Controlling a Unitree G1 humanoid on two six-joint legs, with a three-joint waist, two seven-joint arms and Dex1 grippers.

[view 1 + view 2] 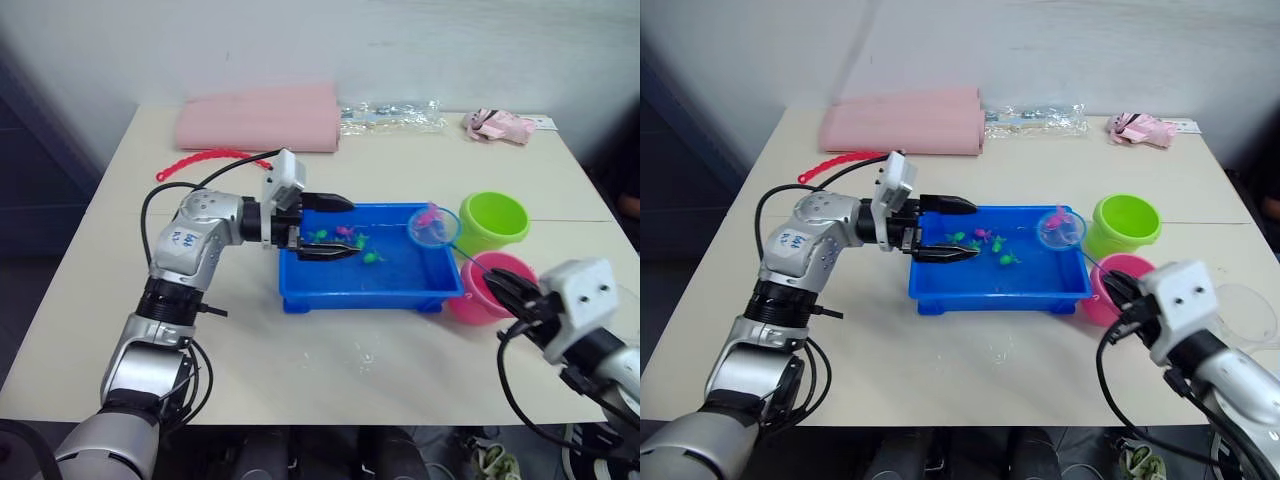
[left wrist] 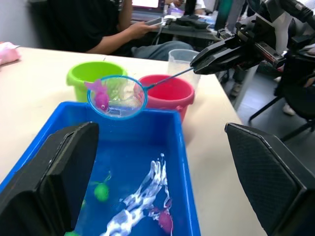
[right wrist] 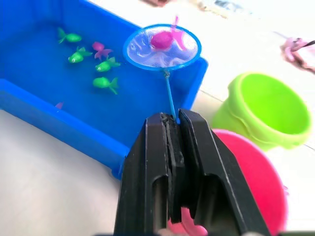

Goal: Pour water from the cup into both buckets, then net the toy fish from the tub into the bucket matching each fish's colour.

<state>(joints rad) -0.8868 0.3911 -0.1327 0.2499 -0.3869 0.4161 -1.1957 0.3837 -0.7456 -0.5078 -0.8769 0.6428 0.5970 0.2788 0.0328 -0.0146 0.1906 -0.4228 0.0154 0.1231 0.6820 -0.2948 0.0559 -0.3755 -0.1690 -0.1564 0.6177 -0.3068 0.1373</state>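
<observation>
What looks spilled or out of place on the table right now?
Small wet spots sit on the table in front of the tub, apparently splashed water. Otherwise nothing stands out: the net holds a pink fish over the tub's corner, and both buckets stand upright.

Folded pink cloth (image 1: 258, 118) at table's (image 1: 90, 300) far edge, clear plastic packet (image 1: 392, 116) beside it. Small pink item (image 1: 498, 125) further along; red beaded strip (image 1: 205, 160) near cloth.

Blue tub (image 1: 300, 290) held water, green and pink toy fish (image 3: 101, 65) loose inside. Net (image 3: 162, 47) with light blue hoop hung over tub's far right corner, pink fish (image 2: 101, 95) in mesh. Lime green bucket (image 1: 494, 221) and pink bucket (image 1: 482, 291) stood just beside tub. Clear cup (image 2: 181, 60) upright to right of pink bucket.
</observation>
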